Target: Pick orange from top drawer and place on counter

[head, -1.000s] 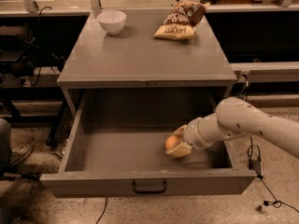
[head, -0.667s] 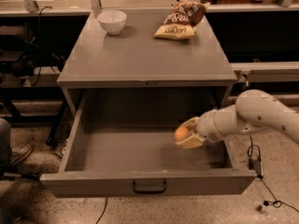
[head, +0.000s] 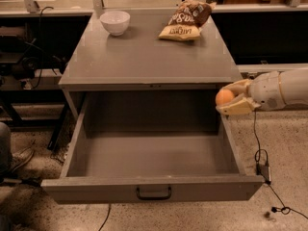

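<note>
Orange: the small round orange fruit (head: 224,96) is gripped between the 2 fingers of the beige end effector (head: 223,101).
Position: over the right wall of the open grey metal top drawer (head: 154,189), just below the level of the flat grey counter (head: 144,57).
Step in hand: bring it onto the counter.
Good way: rise above the edge first, then go left to the bare middle, apart from the white round bowl (head: 115,22) and the brown chips bag (head: 185,19).
Risk: it may roll, so release low.

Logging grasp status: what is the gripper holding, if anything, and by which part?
The small round orange fruit, pinched top and bottom inside the gripper, just right of the open grey metal drawer.
</note>
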You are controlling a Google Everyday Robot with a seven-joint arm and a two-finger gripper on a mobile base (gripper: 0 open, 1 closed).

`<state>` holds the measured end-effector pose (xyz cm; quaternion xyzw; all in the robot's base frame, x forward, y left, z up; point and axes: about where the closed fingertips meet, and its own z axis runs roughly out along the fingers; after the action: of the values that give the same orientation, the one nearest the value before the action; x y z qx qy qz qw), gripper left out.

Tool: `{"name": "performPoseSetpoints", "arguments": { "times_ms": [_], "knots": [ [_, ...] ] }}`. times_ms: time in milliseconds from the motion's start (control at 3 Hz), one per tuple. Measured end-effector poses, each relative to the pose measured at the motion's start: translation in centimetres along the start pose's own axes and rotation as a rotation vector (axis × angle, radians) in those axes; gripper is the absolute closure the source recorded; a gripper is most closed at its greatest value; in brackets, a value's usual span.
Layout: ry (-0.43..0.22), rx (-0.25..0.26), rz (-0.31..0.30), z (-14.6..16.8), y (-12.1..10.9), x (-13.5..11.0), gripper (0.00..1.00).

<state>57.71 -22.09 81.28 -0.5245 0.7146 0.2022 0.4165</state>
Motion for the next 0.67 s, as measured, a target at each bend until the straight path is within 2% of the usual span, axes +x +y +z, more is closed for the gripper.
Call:
{"name": "performPoseSetpoints", "arguments": {
  "times_ms": [333,667],
  "knots": [
    [0.001,-0.003,0.001,0.1,0.1,0.1,1.00],
    [-0.063,0.018,0.030,0.4,-3.2,-1.8,1.00]
  ]
}}
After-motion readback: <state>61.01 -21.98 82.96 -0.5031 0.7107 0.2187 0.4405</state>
